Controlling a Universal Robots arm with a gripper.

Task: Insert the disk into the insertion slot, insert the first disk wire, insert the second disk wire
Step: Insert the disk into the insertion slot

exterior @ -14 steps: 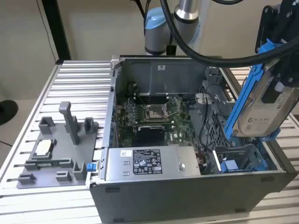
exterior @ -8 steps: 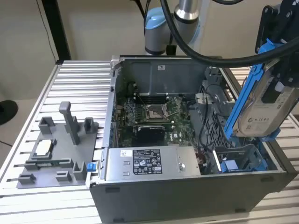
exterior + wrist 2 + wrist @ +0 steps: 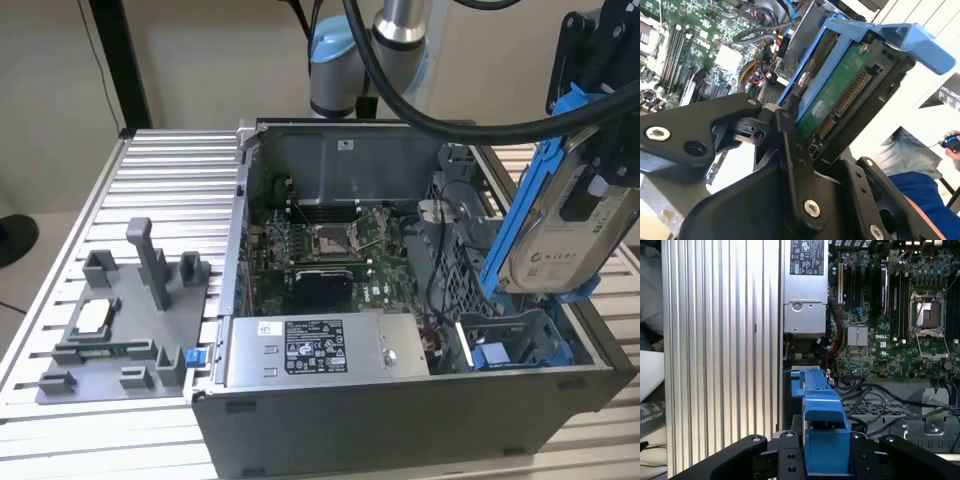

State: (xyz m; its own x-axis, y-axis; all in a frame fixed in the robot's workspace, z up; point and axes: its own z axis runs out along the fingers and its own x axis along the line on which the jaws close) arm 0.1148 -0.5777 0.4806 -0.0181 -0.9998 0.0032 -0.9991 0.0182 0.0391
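Note:
My gripper (image 3: pixel 592 185) is shut on the disk (image 3: pixel 565 245), a silver-grey drive with a pale label clipped in a bright blue carrier. I hold it tilted steeply in the air over the case's front corner at the exterior view's right. The insertion slot (image 3: pixel 512 342), a dark metal bay with blue fittings and a perforated wall, lies below the disk and apart from it. In the second wrist view the disk's green circuit board (image 3: pixel 840 95) shows between my black fingers (image 3: pixel 790 145). The first wrist view has the blue carrier (image 3: pixel 822 430) in my gripper (image 3: pixel 822 462). Dark cables (image 3: pixel 875 392) lie beside the bay; which are the disk wires I cannot tell.
The open computer case (image 3: pixel 400 410) stands on a ribbed aluminium table (image 3: pixel 170 170). Inside are the green motherboard (image 3: pixel 320 250) and the grey labelled power-supply box (image 3: pixel 300 350). A grey fixture tray (image 3: pixel 120 320) sits at the exterior view's left. A person's blue sleeve (image 3: pixel 912 192) shows past the table.

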